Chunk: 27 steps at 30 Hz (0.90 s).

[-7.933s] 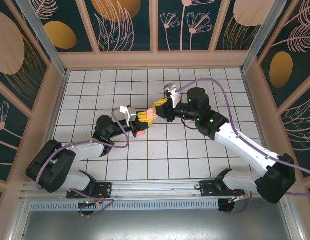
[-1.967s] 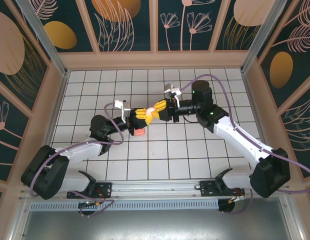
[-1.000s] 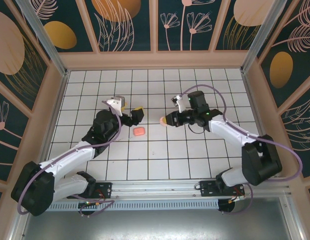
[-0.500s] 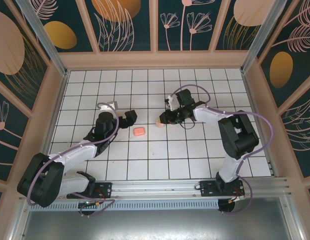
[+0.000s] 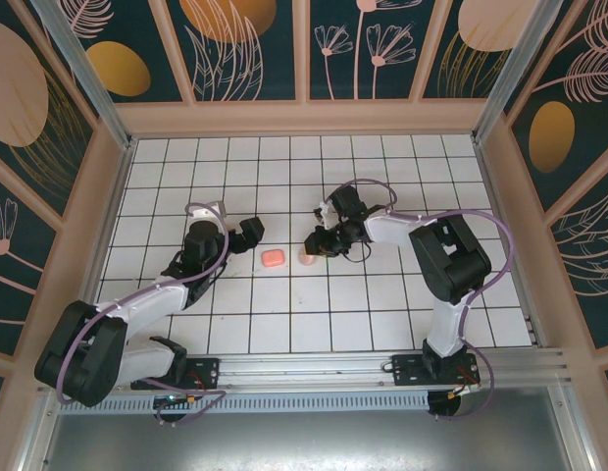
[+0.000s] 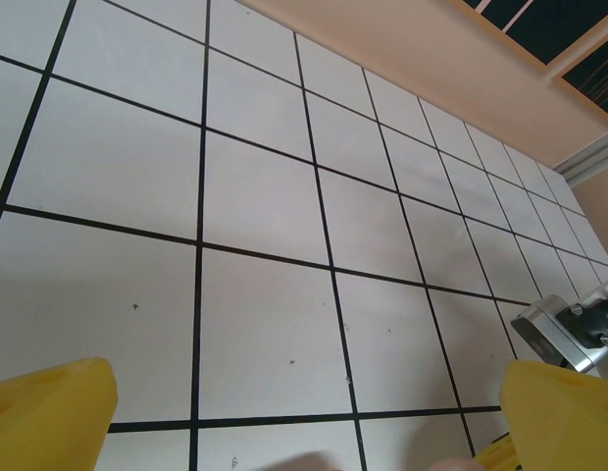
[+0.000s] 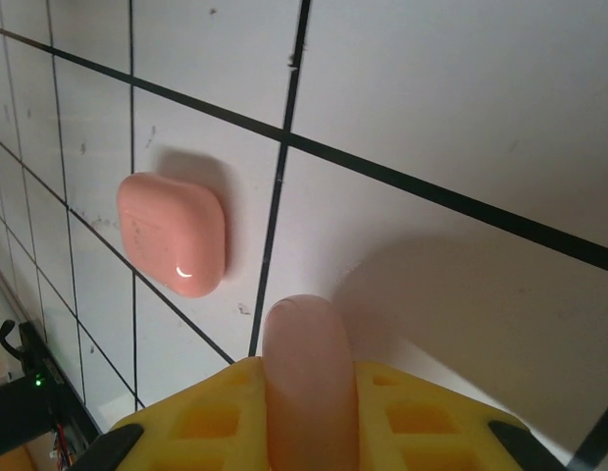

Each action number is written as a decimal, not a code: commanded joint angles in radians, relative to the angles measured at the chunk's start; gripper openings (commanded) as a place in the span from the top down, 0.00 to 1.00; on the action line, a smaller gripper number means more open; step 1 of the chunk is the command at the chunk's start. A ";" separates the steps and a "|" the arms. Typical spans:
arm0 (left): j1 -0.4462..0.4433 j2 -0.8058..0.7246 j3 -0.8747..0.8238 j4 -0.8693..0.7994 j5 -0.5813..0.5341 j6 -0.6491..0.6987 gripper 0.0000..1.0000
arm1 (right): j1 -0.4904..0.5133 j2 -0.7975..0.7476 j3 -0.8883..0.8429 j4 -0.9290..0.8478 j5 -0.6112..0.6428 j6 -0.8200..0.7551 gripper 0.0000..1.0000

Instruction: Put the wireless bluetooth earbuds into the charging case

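Observation:
My right gripper [image 5: 310, 251] is shut on a pale pink round disc [image 7: 304, 373], held edge-on between its yellow fingers [image 7: 422, 412] low over the white tiles. A closed salmon rounded-rectangle block [image 5: 273, 258] lies flat on the table just left of that disc [image 5: 306, 260], apart from it. In the right wrist view the block [image 7: 172, 235] sits up and to the left. I cannot tell which of the two is the charging case. The earbuds are out of view. My left gripper [image 5: 253, 231] stands open left of the block, with bare tiles between its yellow fingertips [image 6: 49, 412].
The white tiled table [image 5: 382, 314] is walled by peach panels [image 5: 304, 118] at the back and sides. A silver part of the other arm [image 6: 569, 329] shows at the right of the left wrist view. Open tiles lie in front of both grippers.
My right gripper has carried the pale pink disc down, close beside the salmon block. The left gripper has drawn back a little to the left and stays open.

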 commanded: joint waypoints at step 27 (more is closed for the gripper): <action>0.017 -0.102 0.062 -0.111 -0.149 0.138 0.01 | -0.018 -0.149 -0.001 -0.162 0.200 0.014 0.50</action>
